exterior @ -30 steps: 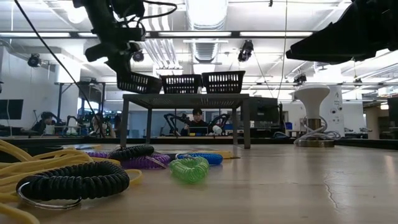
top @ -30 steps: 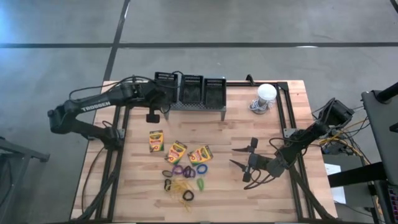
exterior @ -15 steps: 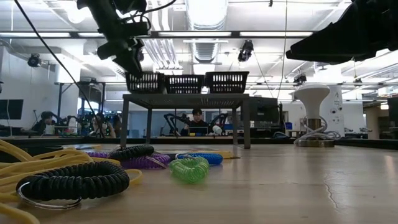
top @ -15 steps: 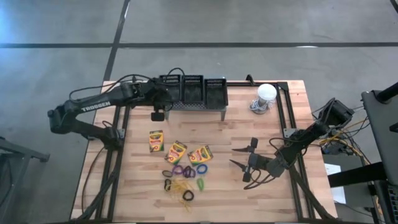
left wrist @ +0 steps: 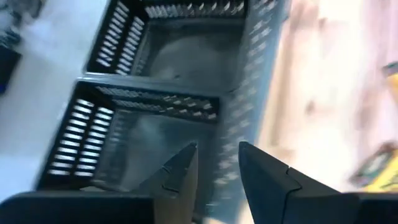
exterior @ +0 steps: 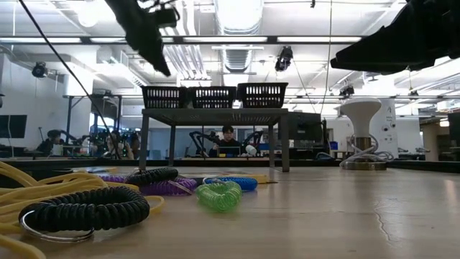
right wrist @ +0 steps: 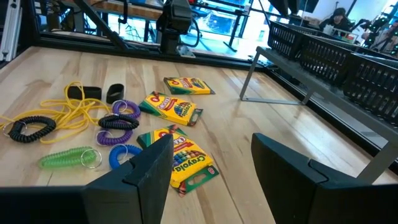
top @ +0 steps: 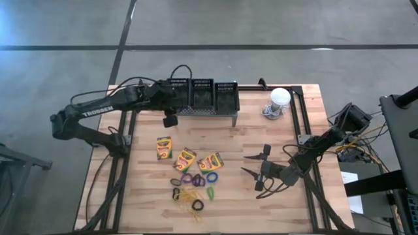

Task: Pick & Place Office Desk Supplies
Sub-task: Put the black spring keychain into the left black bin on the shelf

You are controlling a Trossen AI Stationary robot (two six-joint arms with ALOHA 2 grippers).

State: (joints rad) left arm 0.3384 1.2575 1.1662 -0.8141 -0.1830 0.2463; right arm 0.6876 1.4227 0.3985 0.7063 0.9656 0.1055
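Now the left gripper [top: 170, 120], a little open and empty, hangs by the three small black mesh baskets [top: 200, 95] at the surface's far edge. Three yellow-green crayon boxes [top: 186, 157] lie around mid-table, to the left of the right gripper [top: 255, 164], wide open and empty.

Robotics lab, strip lights [exterior: 237, 39] glowing overhead, a person [exterior: 228, 137] sitting at more robot arms [exterior: 201, 140] beyond the wooden table [exterior: 323, 208]

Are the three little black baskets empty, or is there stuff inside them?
Mostly empty. The two baskets in the left wrist view show bare bottoms. The high view looks empty too, but too small to be sure of the third.
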